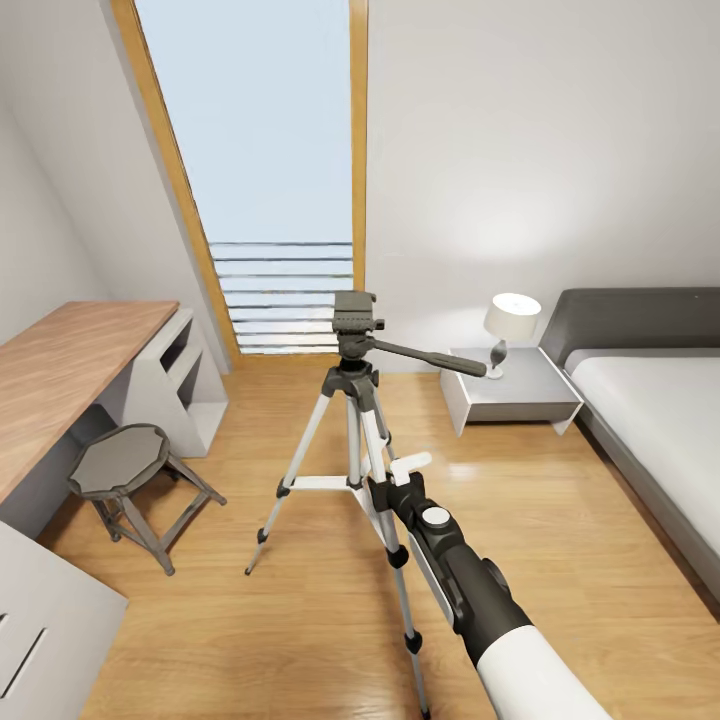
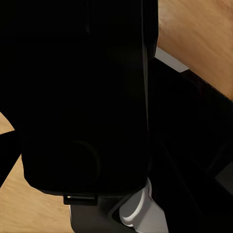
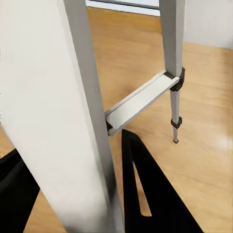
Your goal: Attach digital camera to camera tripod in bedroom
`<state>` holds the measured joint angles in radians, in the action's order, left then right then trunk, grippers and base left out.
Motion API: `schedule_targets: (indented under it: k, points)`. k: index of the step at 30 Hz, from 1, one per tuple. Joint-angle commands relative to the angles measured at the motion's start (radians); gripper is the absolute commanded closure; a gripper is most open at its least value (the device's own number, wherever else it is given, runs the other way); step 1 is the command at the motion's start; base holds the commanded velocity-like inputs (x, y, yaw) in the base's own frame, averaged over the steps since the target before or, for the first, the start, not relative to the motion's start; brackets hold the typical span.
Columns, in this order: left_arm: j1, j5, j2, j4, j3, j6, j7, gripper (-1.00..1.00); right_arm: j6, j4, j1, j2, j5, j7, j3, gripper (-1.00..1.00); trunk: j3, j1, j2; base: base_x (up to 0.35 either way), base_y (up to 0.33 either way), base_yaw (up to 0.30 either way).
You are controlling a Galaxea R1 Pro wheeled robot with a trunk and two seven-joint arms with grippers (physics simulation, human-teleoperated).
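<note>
Two silver legs of the camera tripod flank the right end effector, its grip unreadable, so steady that stand on the bedroom floor while the black box, likely the digital camera, rises to its head.

The camera tripod stands on open wood floor, its top plate bare, with clear air above. Its pan handle juts toward the nightstand. A stool and bench flank it opposite. A tripod leg sits between the right fingers.
</note>
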<state>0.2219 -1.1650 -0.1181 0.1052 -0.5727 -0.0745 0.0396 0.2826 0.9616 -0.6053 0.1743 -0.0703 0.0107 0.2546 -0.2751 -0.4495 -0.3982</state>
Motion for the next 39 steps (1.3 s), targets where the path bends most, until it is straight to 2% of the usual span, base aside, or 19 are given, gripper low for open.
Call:
schedule_targets:
  k: [1, 12, 15, 19, 23, 25, 26, 27, 28, 29, 30, 31, 32, 34, 35, 36, 38, 39]
  points:
    - [0.001, -0.005, 0.000, 0.001, -0.004, -0.003, 0.003, 1.00, 0.005, 0.002, -0.001, 0.000, -0.008, 0.000, 0.001, 1.00, -0.002, 0.000, -0.002, 0.000, 0.000, 0.000]
    - [0.001, -0.003, -0.008, 0.007, -0.007, 0.000, 0.003, 1.00, 0.001, 0.002, -0.001, 0.000, -0.014, 0.012, 0.001, 1.00, -0.002, 0.000, -0.002, 0.000, 0.000, 0.000]
    - [0.001, -0.004, -0.028, 0.026, -0.005, 0.000, 0.001, 1.00, -0.001, 0.003, -0.001, 0.000, -0.016, 0.012, -0.001, 1.00, -0.002, 0.000, -0.002, 0.000, 0.000, 0.000]
    - [0.007, -0.003, -0.071, 0.117, -0.003, -0.014, -0.020, 1.00, -0.003, 0.004, -0.001, 0.000, -0.017, 0.013, -0.001, 1.00, -0.002, 0.000, -0.002, 0.000, 0.000, 0.000]
    - [0.012, 0.001, -0.109, 0.302, -0.003, -0.067, -0.089, 1.00, -0.002, 0.004, -0.001, 0.000, -0.017, 0.013, -0.001, 1.00, -0.002, 0.000, -0.002, 0.000, 0.000, 0.000]
    - [0.014, 0.016, -0.141, 0.486, -0.001, -0.165, -0.186, 1.00, -0.002, 0.004, -0.001, 0.000, -0.017, 0.010, -0.001, 1.00, -0.002, 0.000, -0.002, 0.000, 0.000, 0.000]
    - [0.014, 0.024, -0.161, 0.594, 0.001, -0.229, -0.256, 1.00, -0.002, 0.003, -0.001, 0.000, -0.017, 0.009, -0.001, 1.00, -0.002, 0.000, -0.002, 0.000, 0.000, 0.000]
    - [0.014, 0.027, -0.171, 0.652, 0.002, -0.261, -0.297, 1.00, -0.002, 0.003, -0.001, 0.000, -0.017, 0.008, -0.001, 1.00, -0.002, 0.000, -0.002, 0.000, 0.000, 0.000]
    - [0.015, 0.031, -0.189, 0.775, 0.013, -0.324, -0.388, 1.00, -0.002, 0.003, -0.001, 0.000, -0.017, 0.006, -0.002, 1.00, -0.002, 0.000, -0.002, 0.000, 0.000, 0.000]
    - [0.014, 0.033, -0.197, 0.838, 0.022, -0.353, -0.438, 1.00, -0.002, 0.003, -0.001, 0.000, -0.016, 0.005, -0.002, 1.00, -0.002, 0.000, -0.002, 0.000, 0.000, 0.000]
    - [0.014, 0.035, -0.206, 0.962, 0.055, -0.408, -0.540, 1.00, -0.002, 0.003, -0.001, 0.000, -0.016, 0.004, -0.002, 1.00, -0.002, 0.000, -0.002, 0.000, 0.000, 0.000]
    - [0.013, 0.034, -0.209, 1.019, 0.076, -0.434, -0.592, 1.00, -0.002, 0.003, -0.001, 0.000, -0.016, 0.004, -0.002, 1.00, -0.002, 0.000, -0.002, 0.000, 0.000, 0.000]
    - [0.013, 0.032, -0.212, 1.119, 0.126, -0.488, -0.690, 1.00, -0.002, 0.003, -0.001, 0.000, -0.016, 0.004, -0.002, 1.00, -0.002, 0.000, -0.002, 0.000, 0.000, 0.000]
    - [0.015, 0.028, -0.211, 1.198, 0.178, -0.546, -0.775, 1.00, -0.001, 0.003, -0.001, 0.000, -0.017, 0.003, -0.002, 1.00, -0.002, 0.000, -0.002, 0.000, 0.000, 0.000]
    - [0.023, 0.025, -0.207, 1.257, 0.227, -0.611, -0.840, 1.00, -0.001, 0.003, -0.001, 0.000, -0.017, 0.003, -0.002, 1.00, -0.002, 0.000, -0.002, 0.000, 0.000, 0.000]
    - [0.033, 0.023, -0.203, 1.280, 0.249, -0.645, -0.863, 1.00, -0.001, 0.003, -0.001, 0.000, -0.017, 0.003, -0.002, 1.00, -0.002, 0.000, -0.002, 0.000, 0.000, 0.000]
    - [0.096, 0.019, -0.182, 1.335, 0.331, -0.764, -0.920, 1.00, -0.002, 0.003, -0.001, 0.000, -0.015, 0.003, -0.002, 1.00, -0.002, 0.000, -0.002, 0.000, 0.000, 0.000]
    - [0.200, 0.018, -0.158, 1.361, 0.408, -0.858, -0.951, 1.00, -0.002, 0.003, -0.001, 0.000, -0.015, 0.003, -0.002, 1.00, -0.002, 0.000, -0.002, 0.000, 0.000, 0.000]
